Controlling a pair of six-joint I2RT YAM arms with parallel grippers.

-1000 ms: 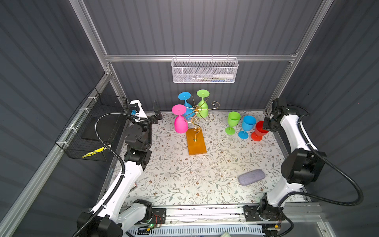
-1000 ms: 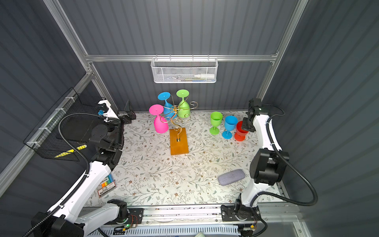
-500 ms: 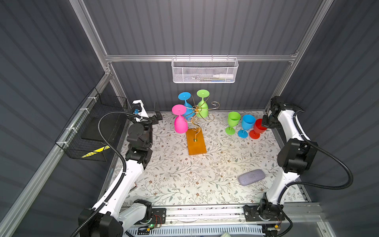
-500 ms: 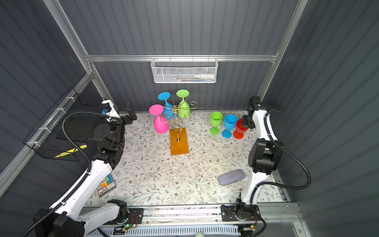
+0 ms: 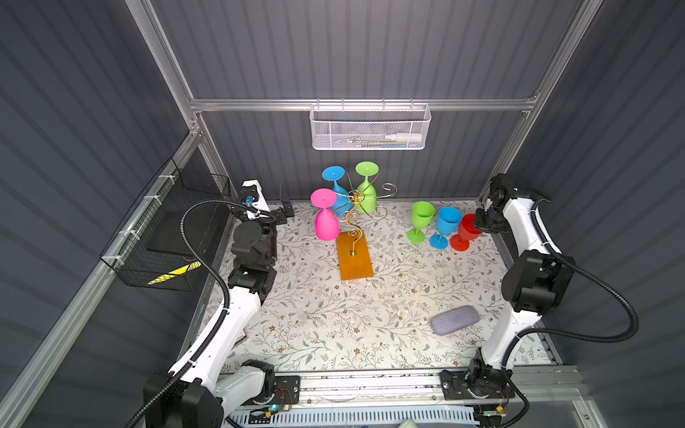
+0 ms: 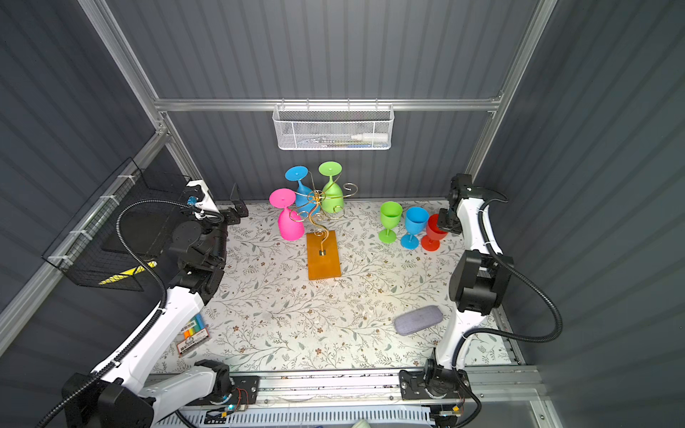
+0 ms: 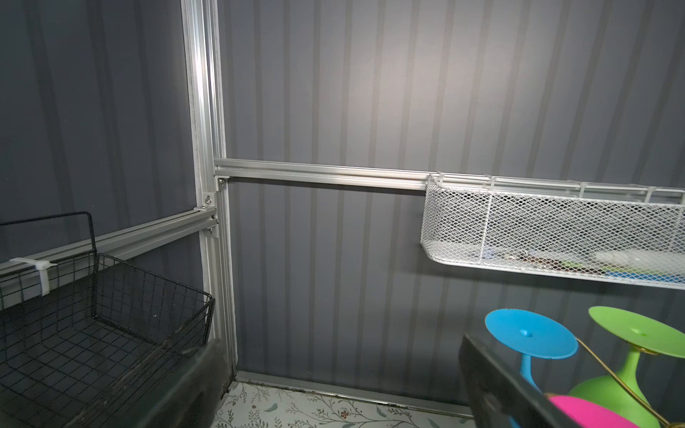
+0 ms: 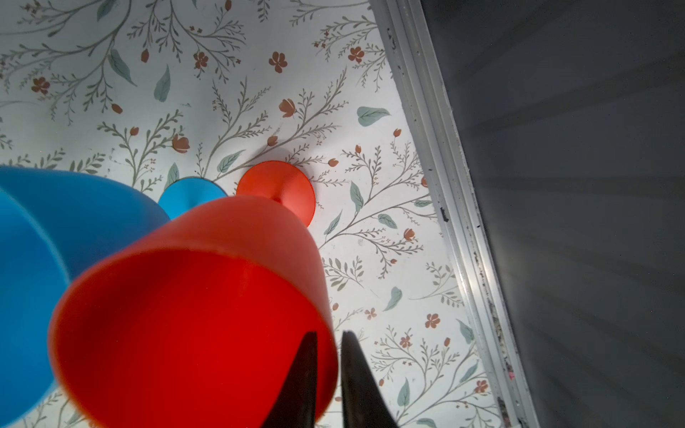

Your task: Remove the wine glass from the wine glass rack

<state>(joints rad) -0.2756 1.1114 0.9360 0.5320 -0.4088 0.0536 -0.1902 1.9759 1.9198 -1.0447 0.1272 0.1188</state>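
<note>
Floral mat (image 5: 333, 315), gold wine glass rack (image 5: 356, 259) back-centre w/ 3 hung glasses (image 5: 326, 222); my right gripper (image 8: 329, 333) jaws narrow astride upright red wine glass (image 8: 192, 326) rim, can't tell if clamped; left gripper (image 7: 341, 341) jaws wide.

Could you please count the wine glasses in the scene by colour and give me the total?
Pink glass: 1
Blue glasses: 2
Green glasses: 2
Red glass: 1
Total: 6

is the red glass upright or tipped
Upright: the red glass stands on its round foot on the table, bowl mouth facing up.
</note>
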